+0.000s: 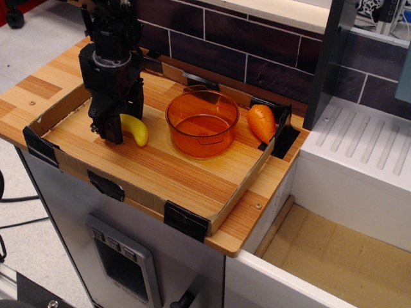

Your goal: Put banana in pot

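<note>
The yellow banana [136, 131] lies on the wooden tray floor, left of the pot. The translucent orange pot [202, 122] stands upright and empty in the middle of the tray. My black gripper [122, 119] is lowered onto the banana's left end, with one finger [110, 130] on the near side and the other behind it. The jaws stand apart on either side of the banana, which still rests on the wood. The gripper hides the banana's left end.
An orange toy carrot [261, 122] leans in the tray's right corner, close to the pot. The tray [186, 215] has low cardboard walls with black taped corners. A dark tiled wall runs behind, and a white sink unit [366, 167] stands to the right.
</note>
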Controlling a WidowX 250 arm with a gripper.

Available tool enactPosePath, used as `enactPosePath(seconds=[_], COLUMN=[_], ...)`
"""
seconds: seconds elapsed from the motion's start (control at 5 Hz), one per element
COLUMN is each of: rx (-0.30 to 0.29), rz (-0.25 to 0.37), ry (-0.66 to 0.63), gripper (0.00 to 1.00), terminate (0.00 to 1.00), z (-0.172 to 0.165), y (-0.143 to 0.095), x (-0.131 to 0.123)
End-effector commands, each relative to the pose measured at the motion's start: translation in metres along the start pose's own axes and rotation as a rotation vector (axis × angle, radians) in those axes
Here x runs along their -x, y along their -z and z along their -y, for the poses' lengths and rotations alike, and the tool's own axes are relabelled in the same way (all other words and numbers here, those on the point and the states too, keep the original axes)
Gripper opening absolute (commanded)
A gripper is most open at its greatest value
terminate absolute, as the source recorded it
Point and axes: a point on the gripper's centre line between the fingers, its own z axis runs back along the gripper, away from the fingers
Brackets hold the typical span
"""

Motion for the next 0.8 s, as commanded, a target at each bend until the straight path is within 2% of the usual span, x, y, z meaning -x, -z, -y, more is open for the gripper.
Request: enactPosePath(seconds=[0.0, 0.2, 0.4, 0.6], rx=[0.028, 0.027, 0.018, 0.032], rz=[-0.048, -0.083, -0.159, -0.186], ry=[0.045, 0.056, 0.076, 0.079], gripper=[0.0, 0.0, 0.0, 0.0], terminate=[0.0, 0.0, 0.0, 0.0], z=[-0.019, -0.028, -0.037, -0.032], y=[-0.029, -0.049, -0.086, -0.103], x=[0.009, 0.014, 0.036, 0.058])
